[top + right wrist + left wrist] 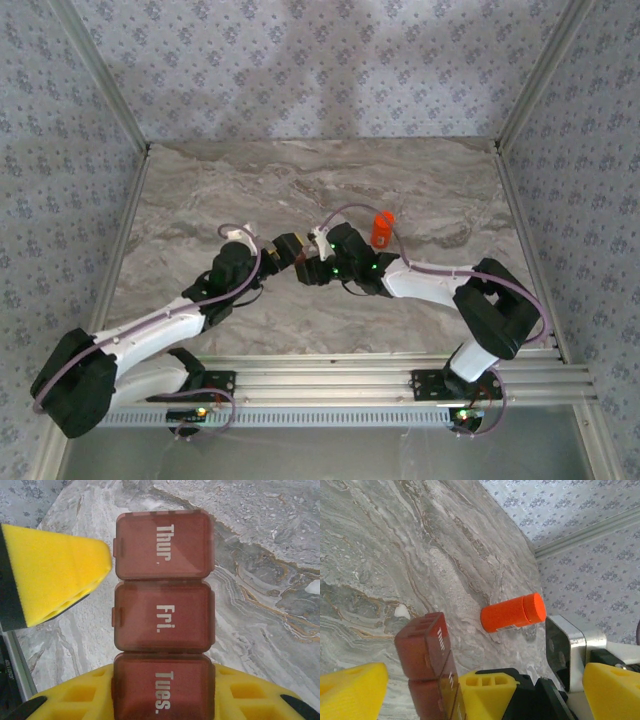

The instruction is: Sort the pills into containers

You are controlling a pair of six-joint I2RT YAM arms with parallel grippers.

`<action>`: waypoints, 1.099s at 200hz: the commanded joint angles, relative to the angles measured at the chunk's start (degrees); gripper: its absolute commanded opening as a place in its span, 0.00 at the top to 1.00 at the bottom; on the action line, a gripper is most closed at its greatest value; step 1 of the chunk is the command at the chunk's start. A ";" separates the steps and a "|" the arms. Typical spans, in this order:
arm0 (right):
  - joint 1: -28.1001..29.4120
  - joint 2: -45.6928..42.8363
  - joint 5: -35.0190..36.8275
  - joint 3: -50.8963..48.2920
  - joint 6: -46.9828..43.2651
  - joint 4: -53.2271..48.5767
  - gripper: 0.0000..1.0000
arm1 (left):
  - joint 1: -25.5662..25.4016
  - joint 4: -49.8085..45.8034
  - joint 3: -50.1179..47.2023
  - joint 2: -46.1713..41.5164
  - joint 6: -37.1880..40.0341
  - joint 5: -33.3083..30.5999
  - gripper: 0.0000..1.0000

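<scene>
The right gripper [318, 266] jaws clamp the dark red-brown plastic strip of cells [162, 600], centre frame; the left gripper [288, 250] jaws gape wide. An orange cylindrical bottle [512, 612] lies on the marble worktop [395, 540].

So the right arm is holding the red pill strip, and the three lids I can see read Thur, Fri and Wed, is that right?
Not quite: the lid nearest the jaws reads Tues., not Wed. The right wrist view shows the pill strip with lids marked Thur., Fri. and Tues., held by the right gripper.
</scene>
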 commanded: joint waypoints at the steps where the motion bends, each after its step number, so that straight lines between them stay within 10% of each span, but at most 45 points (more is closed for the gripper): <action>1: 0.25 -0.41 -0.88 1.09 -0.10 -1.18 0.81 | 0.34 2.27 2.25 0.80 0.39 1.18 0.01; 220: 1.34 2.56 -1.30 1.08 -0.34 0.04 0.82 | -0.12 5.70 4.28 4.20 -1.36 2.74 0.01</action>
